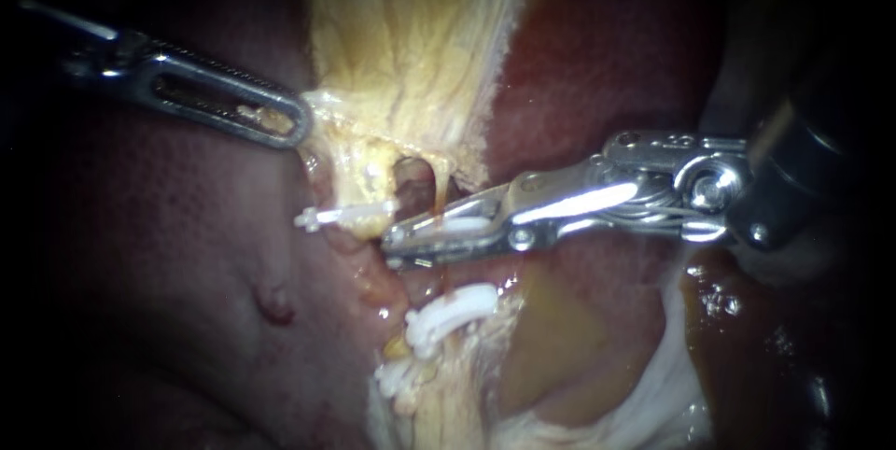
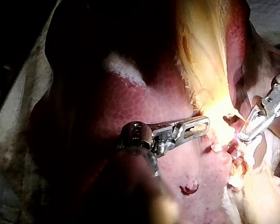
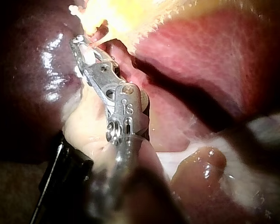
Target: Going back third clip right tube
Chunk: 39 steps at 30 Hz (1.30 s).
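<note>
So, the left instrument [image 1: 297, 123] is seen coming in from the left. Its slotted jaws are pinched together on the edge of the gallbladder [image 1: 411, 39], whose pale yellow tissue is stretched upward in the endoscope view. The same grip shows up in the left wrist view [image 2: 205, 125], with a bit of yellow tissue visible through the jaw's slot.

The right instrument [image 1: 392, 246] is brought in from the right, lying nearly level. Its jaws are held only a little apart, with a loaded clip [image 1: 459, 223] seated between them and touched by both. The right tube [image 1: 439, 187], a thin brownish strand hanging from the gallbladder, can be followed down to the upper jaw, right where that clip sits. Whether the clip is actually round the tube can't be made out from here.

Just beside it, the left tube [image 1: 359, 184] is crossed by a white upper clip [image 1: 341, 217], whose end pokes out towards the liver [image 1: 168, 254]. Below the right instrument's jaws, two more white lower clips [image 1: 453, 313] are seen one under the other on the pale strand of tissue. Which tube they belong to can't be told.

In the right wrist view the right instrument's tip [image 3: 79, 42] is parked against the yellow tissue, with dark glossy liver beside it.
</note>
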{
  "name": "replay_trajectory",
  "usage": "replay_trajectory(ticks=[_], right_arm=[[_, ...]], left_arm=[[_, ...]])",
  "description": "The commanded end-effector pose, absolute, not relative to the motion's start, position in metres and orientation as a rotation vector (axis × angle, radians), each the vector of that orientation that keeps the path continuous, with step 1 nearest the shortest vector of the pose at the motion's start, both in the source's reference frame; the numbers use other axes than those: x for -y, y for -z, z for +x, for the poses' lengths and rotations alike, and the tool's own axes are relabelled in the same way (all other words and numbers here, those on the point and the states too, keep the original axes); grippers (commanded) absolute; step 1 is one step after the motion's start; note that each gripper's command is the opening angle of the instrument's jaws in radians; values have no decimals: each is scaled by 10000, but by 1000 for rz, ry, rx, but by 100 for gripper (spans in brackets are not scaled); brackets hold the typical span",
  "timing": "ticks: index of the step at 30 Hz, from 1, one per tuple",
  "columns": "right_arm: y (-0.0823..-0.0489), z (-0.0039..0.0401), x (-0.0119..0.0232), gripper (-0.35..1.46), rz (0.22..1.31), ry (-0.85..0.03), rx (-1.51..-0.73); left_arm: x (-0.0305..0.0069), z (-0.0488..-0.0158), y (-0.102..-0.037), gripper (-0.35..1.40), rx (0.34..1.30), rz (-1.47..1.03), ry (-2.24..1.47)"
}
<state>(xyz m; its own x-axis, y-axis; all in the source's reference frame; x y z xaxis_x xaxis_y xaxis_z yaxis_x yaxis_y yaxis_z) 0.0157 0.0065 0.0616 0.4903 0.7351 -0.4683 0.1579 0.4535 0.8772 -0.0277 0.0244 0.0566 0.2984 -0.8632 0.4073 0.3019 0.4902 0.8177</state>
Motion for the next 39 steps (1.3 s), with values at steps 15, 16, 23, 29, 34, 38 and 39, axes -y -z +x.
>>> replay_trajectory(ticks=[15, 16, 23, 29, 34, 38, 39], right_arm=[[-629, 167, -53, 47, 1055, -562, -1022], [-631, 168, -52, 47, 1046, -569, -1023], [-656, 171, -50, 49, 762, -522, -1108], [-674, 161, -53, 49, 598, -443, -1136], [-670, 147, -55, 49, 534, -380, -1150], [-663, 132, -57, 49, 515, -337, -1161], [-660, 127, -57, 49, 504, -315, -1167]], left_arm=[[-244, -276, -565, -35, 971, 694, 862], [-244, -276, -565, -35, 971, 694, 862], [-244, -276, -565, -35, 971, 694, 862], [-244, -276, -565, -35, 971, 694, 862], [-243, -275, -565, -35, 971, 695, 862], [-243, -274, -565, -35, 971, 695, 861], [-243, -274, -565, -35, 971, 695, 861]])
